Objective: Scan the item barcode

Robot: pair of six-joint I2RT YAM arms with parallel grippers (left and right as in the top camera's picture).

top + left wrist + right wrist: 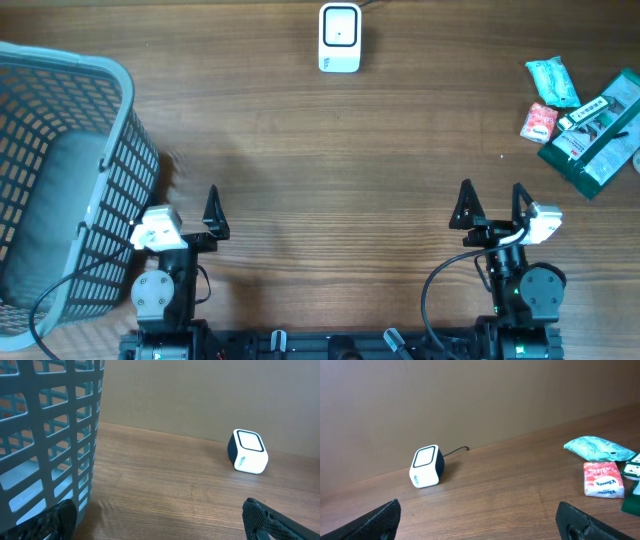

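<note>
Hovering over the near edge of the desk (320,160), the left gripper (186,214) has its jaws released and spread wide, empty, just beside the blue-grey basket (120,150) that occupies the left edge. At the same edge the right gripper (491,207) is likewise released, jaws wide, grasping nothing. A white barcode scanner (339,38) stands at the middle of the far edge, its cable (457,451) leading off behind. Items lie near the far right corner, well apart from both grippers: teal packet (552,80), red packet (539,122) just beside it, green package (598,130) at the right edge
</note>
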